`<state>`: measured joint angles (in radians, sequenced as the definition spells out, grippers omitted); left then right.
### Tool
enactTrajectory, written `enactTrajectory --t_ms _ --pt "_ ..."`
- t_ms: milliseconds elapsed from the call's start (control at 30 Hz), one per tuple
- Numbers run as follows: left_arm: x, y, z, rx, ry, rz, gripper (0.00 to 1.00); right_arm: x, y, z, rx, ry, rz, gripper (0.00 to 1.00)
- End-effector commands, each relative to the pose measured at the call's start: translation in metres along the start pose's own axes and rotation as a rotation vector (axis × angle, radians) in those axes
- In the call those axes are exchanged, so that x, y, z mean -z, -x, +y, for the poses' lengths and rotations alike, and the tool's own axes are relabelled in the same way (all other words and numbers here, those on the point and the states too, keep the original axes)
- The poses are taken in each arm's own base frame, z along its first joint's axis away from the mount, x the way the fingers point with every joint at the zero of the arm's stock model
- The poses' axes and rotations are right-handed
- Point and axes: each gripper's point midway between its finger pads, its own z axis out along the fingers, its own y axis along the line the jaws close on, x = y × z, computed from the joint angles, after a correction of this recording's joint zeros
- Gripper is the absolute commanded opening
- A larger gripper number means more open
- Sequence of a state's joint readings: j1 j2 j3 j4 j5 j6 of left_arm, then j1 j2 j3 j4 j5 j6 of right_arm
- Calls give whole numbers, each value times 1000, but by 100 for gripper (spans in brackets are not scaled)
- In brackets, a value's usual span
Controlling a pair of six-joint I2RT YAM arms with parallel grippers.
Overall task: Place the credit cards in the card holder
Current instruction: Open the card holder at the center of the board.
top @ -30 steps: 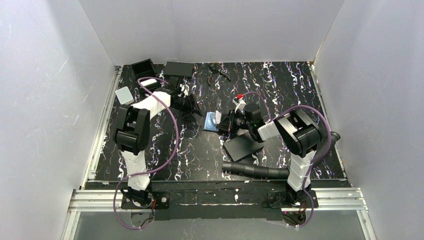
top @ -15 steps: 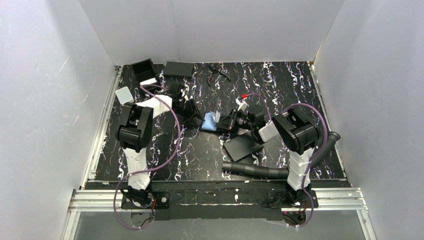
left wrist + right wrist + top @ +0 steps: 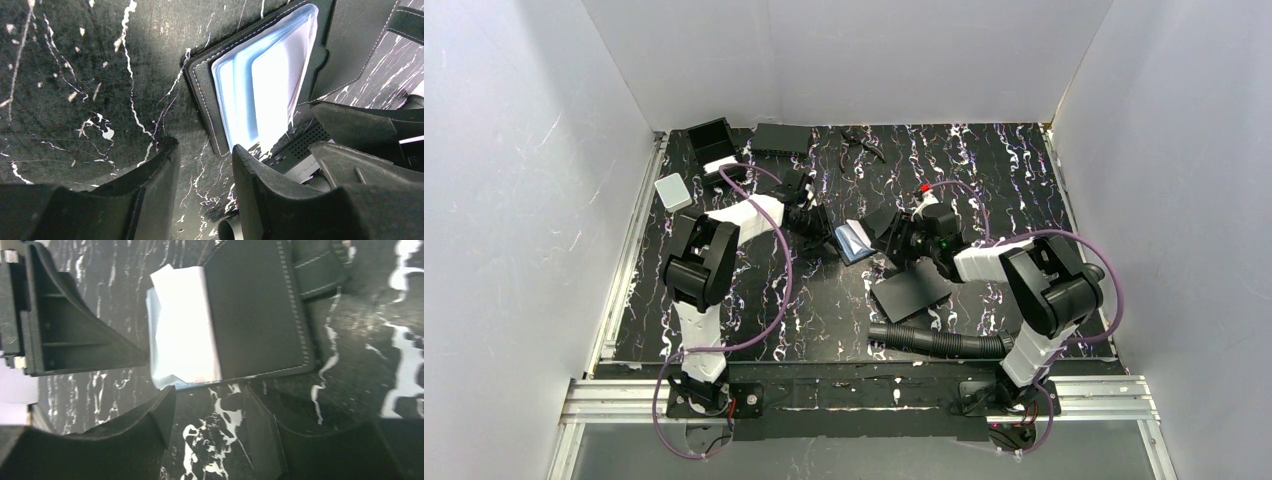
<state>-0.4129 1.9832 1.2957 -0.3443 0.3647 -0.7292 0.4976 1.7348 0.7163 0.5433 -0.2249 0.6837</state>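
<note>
You see the holder (image 3: 200, 95) as black, leather-like stuff with a fine grain and pale stitching along its edge, matt all over. The pale-blue sheets (image 3: 265, 85) in it look like thin, smooth plastic, glossy enough to glare; you cannot tell cards from sleeves. The table (image 3: 75, 75) is a hard black top with white marble veining, a dull sheen and fine scuffs. The fingers (image 3: 145, 200) of the left gripper (image 3: 202, 157) are matt black plastic, faintly rough. Your hose (image 3: 934, 342) is ribbed black plastic, the rail (image 3: 864, 395) bare brushed metal, the walls (image 3: 864, 60) matt white.
</note>
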Motion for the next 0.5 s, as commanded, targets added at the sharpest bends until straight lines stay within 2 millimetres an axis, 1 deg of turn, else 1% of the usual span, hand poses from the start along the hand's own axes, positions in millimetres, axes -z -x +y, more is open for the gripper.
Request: enactTrajectory --t_ms 0,100,167,233,300,367,467 --pt "-3 -11 36 -2 153 2 43 2 8 6 213 -39 30 64" --pt "0 -12 34 -6 151 8 41 5 2 36 442 -11 76 76" --pt "5 -13 34 -8 152 6 40 8 5 55 564 -5 51 86" --pt "13 -15 38 3 156 -2 41 3 9 67 642 -21 35 93" --pt "25 -16 40 28 141 -21 44 -4 12 67 674 -77 41 95" --pt "37 -16 47 65 124 -40 50 -13 14 63 683 -130 38 97" --pt "57 -18 60 108 104 -68 58 -28 14 68 708 -157 19 98"
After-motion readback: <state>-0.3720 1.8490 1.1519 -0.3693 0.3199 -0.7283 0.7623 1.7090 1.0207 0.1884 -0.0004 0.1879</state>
